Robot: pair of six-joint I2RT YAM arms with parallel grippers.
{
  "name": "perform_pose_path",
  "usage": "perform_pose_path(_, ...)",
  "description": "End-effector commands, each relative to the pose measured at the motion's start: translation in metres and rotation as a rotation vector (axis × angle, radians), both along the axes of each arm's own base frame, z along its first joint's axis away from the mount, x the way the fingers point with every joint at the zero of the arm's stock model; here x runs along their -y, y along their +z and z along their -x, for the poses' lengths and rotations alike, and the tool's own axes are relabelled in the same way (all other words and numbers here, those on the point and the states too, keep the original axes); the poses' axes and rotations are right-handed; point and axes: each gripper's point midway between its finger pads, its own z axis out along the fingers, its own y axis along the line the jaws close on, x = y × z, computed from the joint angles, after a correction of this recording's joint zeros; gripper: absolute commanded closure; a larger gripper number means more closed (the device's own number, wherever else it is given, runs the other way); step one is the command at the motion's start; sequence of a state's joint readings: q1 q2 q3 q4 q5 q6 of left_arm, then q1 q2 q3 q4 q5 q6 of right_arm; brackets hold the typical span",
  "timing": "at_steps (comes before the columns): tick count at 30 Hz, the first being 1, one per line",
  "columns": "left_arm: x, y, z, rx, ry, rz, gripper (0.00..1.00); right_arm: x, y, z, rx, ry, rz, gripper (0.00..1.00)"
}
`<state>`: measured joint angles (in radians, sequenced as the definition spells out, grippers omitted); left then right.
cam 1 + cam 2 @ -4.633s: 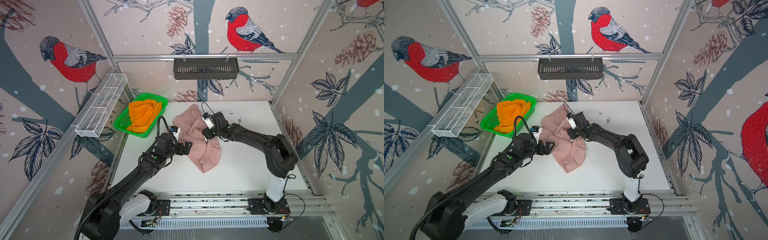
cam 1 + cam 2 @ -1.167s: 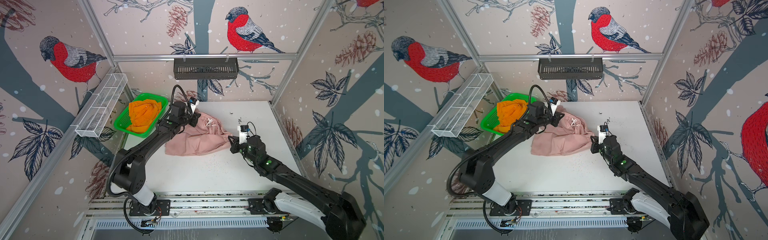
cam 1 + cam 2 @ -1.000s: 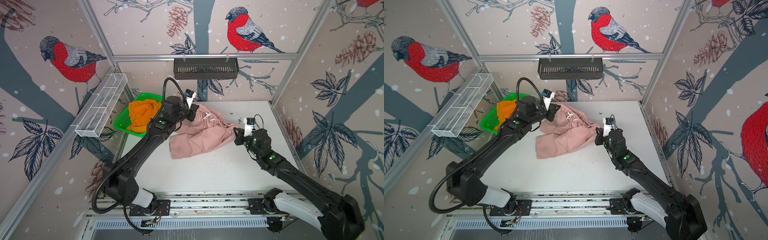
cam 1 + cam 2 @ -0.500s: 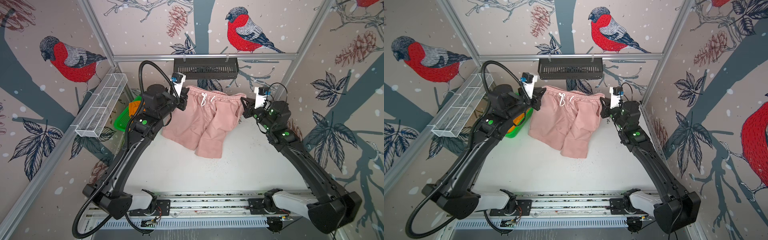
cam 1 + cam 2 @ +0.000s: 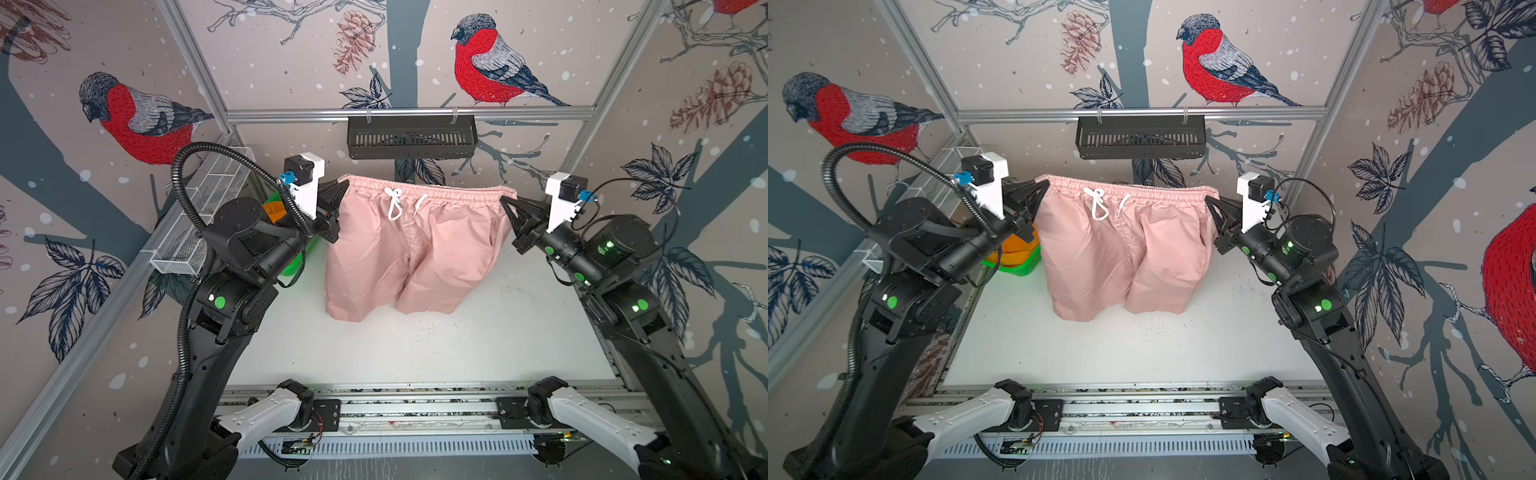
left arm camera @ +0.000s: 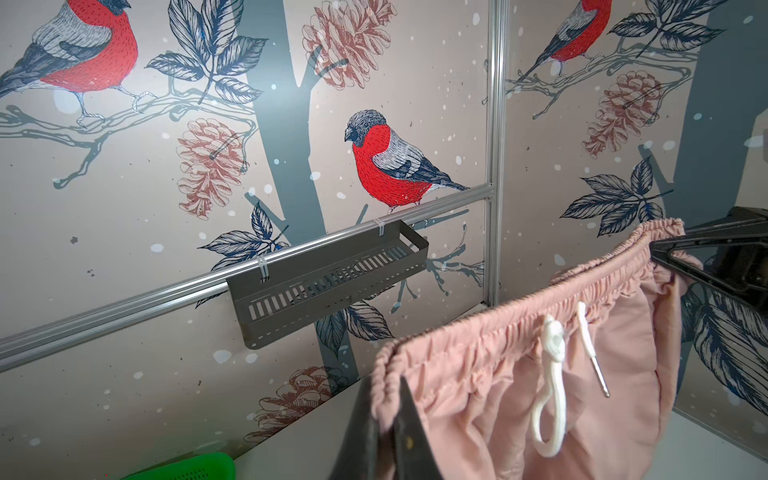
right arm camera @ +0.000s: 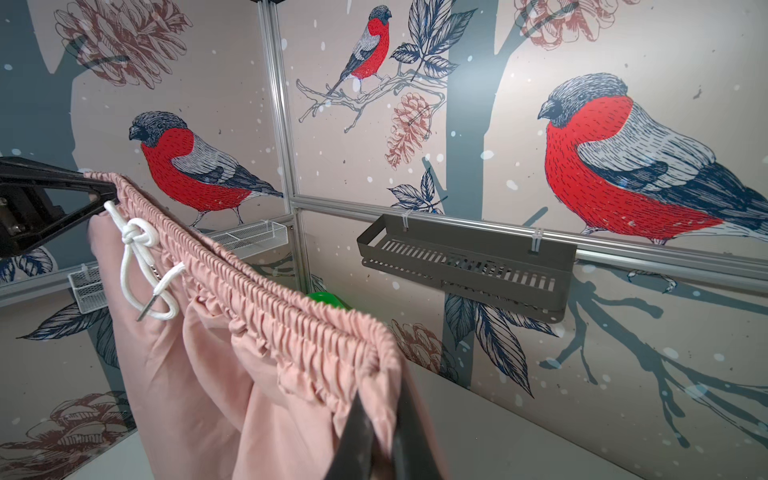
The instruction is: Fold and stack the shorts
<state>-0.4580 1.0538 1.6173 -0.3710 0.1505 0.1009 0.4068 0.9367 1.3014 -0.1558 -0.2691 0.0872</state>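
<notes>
The dusty pink shorts (image 5: 415, 249) (image 5: 1121, 249) hang in the air above the white table, waistband stretched level and white drawstring (image 5: 392, 203) facing the camera. Both leg hems dangle just over the tabletop. My left gripper (image 5: 343, 189) (image 6: 384, 399) is shut on the waistband's left end. On the opposite end my right gripper (image 5: 505, 201) (image 7: 384, 411) is shut the same way. The orange shorts (image 5: 272, 210) (image 5: 1013, 245) lie in the green basket (image 5: 293, 266), mostly hidden behind my left arm.
A black slotted shelf (image 5: 411, 137) hangs on the back rail just behind the raised waistband. A white wire basket (image 5: 199, 216) is fixed to the left wall. Below and in front of the shorts lies the white table (image 5: 415, 353).
Both arms have lifted the pink shorts off the table and pulled the waistband wide. Over the last half second the shorts have settled, with the legs hanging straighter.
</notes>
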Motion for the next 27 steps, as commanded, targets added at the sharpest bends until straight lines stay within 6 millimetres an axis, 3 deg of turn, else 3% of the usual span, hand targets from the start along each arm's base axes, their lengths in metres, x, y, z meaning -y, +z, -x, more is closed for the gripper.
perform_pose_path(1, -0.005, -0.012, -0.018, -0.020, 0.070, 0.011, 1.00, 0.017, -0.041, -0.033, -0.076, -0.170, 0.097, 0.96)
perform_pose_path(3, -0.006, -0.028, -0.034, -0.050, 0.115, -0.003, 1.00, 0.022, -0.061, -0.054, -0.105, -0.238, 0.138, 0.90)
perform_pose_path(6, -0.009, -0.054, -0.060, -0.091, 0.198, -0.027, 1.00, 0.023, -0.091, -0.084, -0.160, -0.271, 0.188, 0.88)
perform_pose_path(11, -0.001, -0.093, -0.094, -0.129, 0.245, -0.054, 1.00, -0.001, -0.128, -0.116, -0.227, -0.145, 0.198, 0.87)
perform_pose_path(13, 0.003, -0.107, -0.101, -0.140, 0.241, -0.059, 1.00, -0.011, -0.145, -0.125, -0.262, -0.102, 0.200, 0.87)
perform_pose_path(19, 0.012, -0.160, -0.118, -0.201, 0.233, -0.074, 1.00, -0.028, -0.221, -0.150, -0.439, -0.016, 0.213, 0.85)
perform_pose_path(27, 0.032, -0.258, -0.136, -0.356, 0.179, -0.116, 1.00, -0.039, -0.324, -0.178, -0.641, 0.047, 0.201, 0.78)
